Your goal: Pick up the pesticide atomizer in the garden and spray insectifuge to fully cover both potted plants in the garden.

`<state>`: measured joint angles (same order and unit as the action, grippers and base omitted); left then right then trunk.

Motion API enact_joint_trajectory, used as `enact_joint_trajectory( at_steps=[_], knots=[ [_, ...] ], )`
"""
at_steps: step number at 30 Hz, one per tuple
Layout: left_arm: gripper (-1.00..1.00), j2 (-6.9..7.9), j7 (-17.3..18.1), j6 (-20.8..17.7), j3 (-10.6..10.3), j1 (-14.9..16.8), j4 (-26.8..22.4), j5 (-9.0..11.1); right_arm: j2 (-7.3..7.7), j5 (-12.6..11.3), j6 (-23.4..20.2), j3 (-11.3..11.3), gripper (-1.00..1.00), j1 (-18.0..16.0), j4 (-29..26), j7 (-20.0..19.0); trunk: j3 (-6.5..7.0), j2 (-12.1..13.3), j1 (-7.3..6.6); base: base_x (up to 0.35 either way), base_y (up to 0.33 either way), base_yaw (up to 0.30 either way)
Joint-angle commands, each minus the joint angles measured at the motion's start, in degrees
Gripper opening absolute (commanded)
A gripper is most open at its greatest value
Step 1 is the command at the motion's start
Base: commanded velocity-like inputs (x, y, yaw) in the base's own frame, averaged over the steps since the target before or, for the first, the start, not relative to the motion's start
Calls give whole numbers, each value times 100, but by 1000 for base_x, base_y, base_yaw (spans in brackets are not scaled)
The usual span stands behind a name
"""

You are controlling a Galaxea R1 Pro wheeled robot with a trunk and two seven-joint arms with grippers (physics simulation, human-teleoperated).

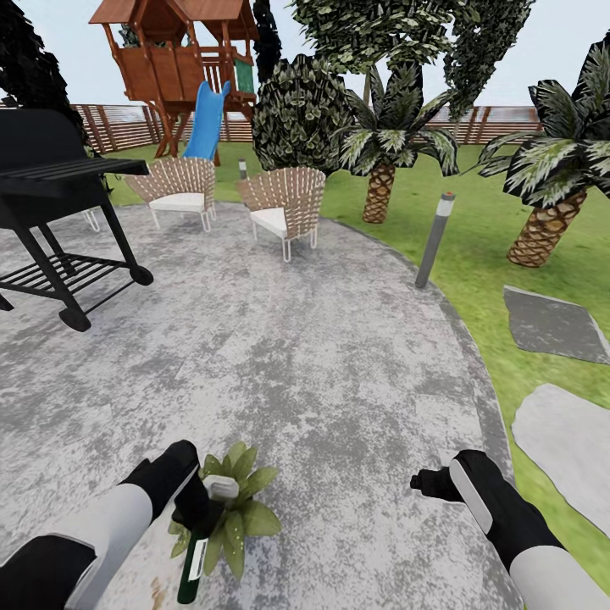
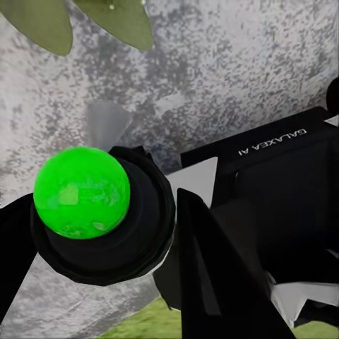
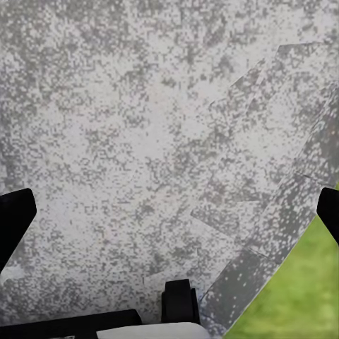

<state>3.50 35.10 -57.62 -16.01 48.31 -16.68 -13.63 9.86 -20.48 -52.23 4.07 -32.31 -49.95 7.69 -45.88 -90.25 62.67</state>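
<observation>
Head view: left claw [image 1: 196, 507] pinches pesticide atomizer [image 1: 196, 555] over potted plant [image 1: 241, 500]; right claw [image 1: 428, 483] spread.

At the head view's lower left, the white-and-black left arm reaches inward, its black left pincer [image 1: 196, 501] clamped around a slim dark green spray bottle [image 1: 193, 566]. At lower right, the right pincer [image 1: 424, 483] hangs with fingers spread apart.

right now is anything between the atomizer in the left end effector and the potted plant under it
Nothing visible. The left end effector holds the pesticide atomizer directly over the potted plant on the stone patio; the bottle overlaps its leaves in the head view with no other object in between.
</observation>
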Motion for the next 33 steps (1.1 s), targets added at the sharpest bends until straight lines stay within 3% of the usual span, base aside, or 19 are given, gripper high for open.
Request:
enact_joint_trajectory(
  at_steps=[1,22,33],
  knots=[
    [-100,2,58,-12,-7,11,-9,-61,7,-61,-15,24,100,-3,-6,57,-5,-2,0,0,0,0],
    [-100,11,67,5,-36,-164,-6,-69,10,-61,-15,24,100,-3,-10,48,-68,-2,0,0,0,0],
    [-100,11,59,5,-41,-164,-2,-69,8,-58,-15,24,100,-3,-7,48,-247,-404,219,0,0,0]
  ],
)
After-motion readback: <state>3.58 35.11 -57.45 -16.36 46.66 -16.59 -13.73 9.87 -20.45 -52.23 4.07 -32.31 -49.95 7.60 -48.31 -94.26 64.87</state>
